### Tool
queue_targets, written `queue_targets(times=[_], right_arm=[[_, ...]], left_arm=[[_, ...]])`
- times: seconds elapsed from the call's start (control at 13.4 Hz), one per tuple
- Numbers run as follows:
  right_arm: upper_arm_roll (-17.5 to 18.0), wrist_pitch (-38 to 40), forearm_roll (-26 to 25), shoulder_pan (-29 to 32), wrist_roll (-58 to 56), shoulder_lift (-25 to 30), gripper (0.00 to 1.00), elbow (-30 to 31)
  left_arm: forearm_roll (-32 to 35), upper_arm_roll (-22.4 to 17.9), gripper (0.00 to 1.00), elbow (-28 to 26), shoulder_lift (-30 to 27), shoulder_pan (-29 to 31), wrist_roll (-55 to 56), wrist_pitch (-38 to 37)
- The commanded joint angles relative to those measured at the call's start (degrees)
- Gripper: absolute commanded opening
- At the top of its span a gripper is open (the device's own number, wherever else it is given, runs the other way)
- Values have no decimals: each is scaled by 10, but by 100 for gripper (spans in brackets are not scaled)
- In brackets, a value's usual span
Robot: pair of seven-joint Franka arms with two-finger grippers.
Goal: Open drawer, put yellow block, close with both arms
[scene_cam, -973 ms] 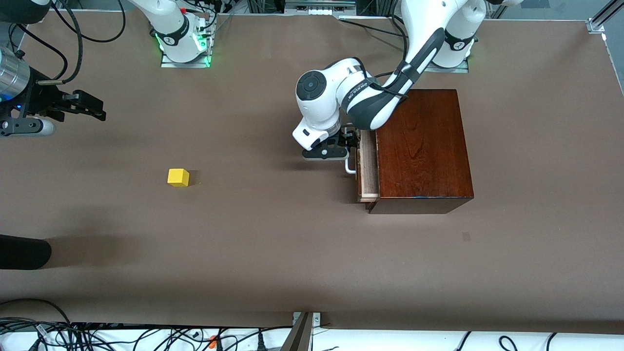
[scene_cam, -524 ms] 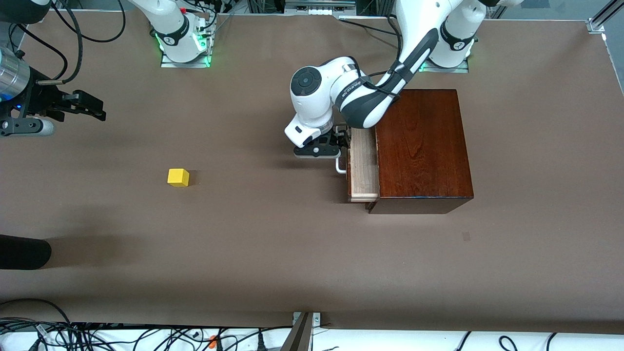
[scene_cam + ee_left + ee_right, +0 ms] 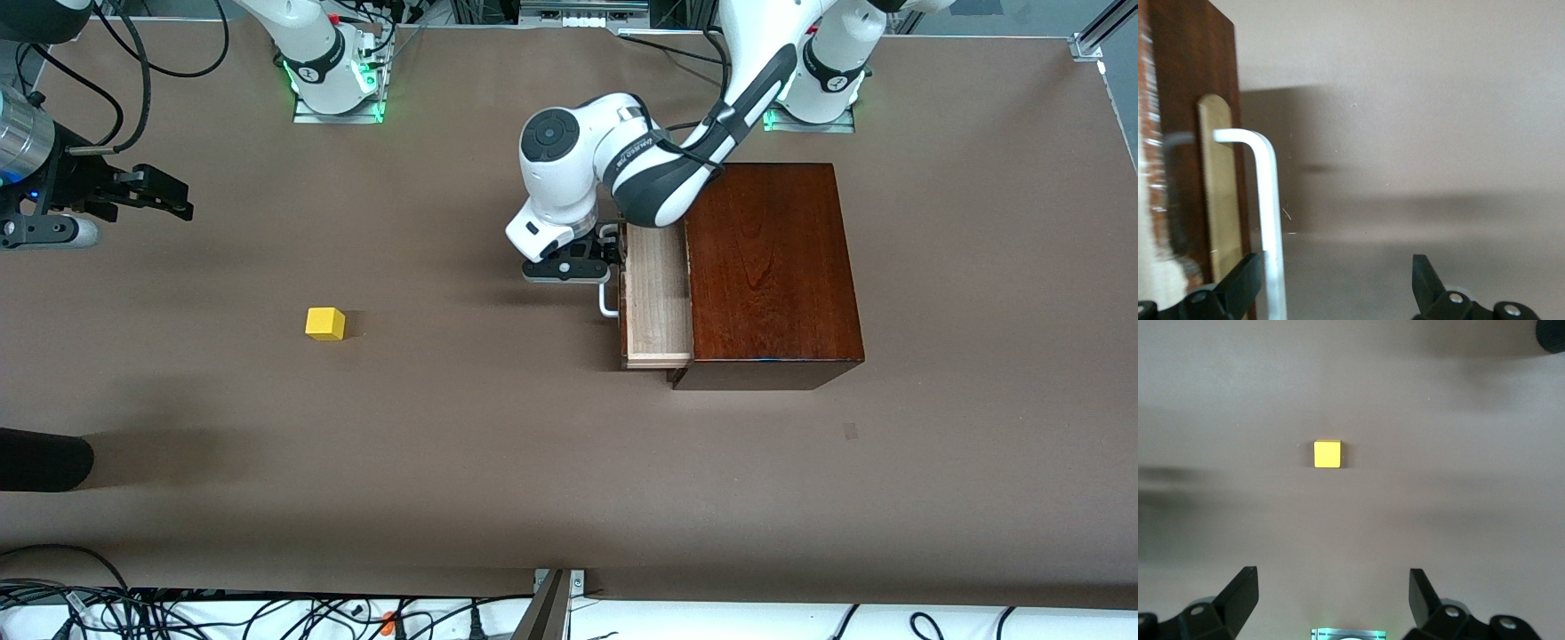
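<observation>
Sliding out from the box (image 3: 769, 267), the drawer (image 3: 658, 298) shows more pale tray than a moment ago. The left gripper (image 3: 594, 265), fingers spread, hooks the handle (image 3: 1268, 220). The right gripper (image 3: 147, 191) waits open; yellow block (image 3: 324, 323) sits untouched on the surface (image 3: 444, 427).

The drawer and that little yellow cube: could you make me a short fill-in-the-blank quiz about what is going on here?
1. The drawer of the dark wooden box is partly ____.
2. The left pincer is at the drawer's white ____.
3. The yellow block lies on the ____.
4. The right pincer has its fingers ____.

Missing words: open; handle; table; open
</observation>
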State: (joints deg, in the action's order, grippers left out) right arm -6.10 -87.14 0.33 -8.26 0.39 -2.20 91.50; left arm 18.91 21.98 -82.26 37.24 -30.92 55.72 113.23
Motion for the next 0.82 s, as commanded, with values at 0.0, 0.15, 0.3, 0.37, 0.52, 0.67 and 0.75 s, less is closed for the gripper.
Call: queue_targets(times=[0.0, 0.15, 0.3, 0.37, 0.52, 0.67, 0.75], right_arm=[[4, 12, 2, 11, -3, -5, 100, -14], [4, 11, 2, 11, -3, -5, 100, -14], [4, 11, 1, 11, 5, -5, 100, -14], [5, 11, 1, 10, 7, -5, 100, -14], [8, 11, -3, 5, -2, -19, 100, -16], [9, 11, -3, 5, -6, -52, 100, -16], [7, 3, 0, 8, -5, -60, 100, -14]], left_arm=[[-7, -1, 100, 61, -10, -5, -31, -95], [-12, -2, 100, 96, -30, 9, -82, -171], [-13, -1, 100, 109, -65, 44, -132, -219], [-17, 2, 100, 109, -85, 72, -161, -226], [-52, 2, 100, 109, -121, 130, -224, -245], [-84, 1, 100, 110, -150, 189, -267, -267], [-89, 1, 100, 109, -163, 218, -285, -274]])
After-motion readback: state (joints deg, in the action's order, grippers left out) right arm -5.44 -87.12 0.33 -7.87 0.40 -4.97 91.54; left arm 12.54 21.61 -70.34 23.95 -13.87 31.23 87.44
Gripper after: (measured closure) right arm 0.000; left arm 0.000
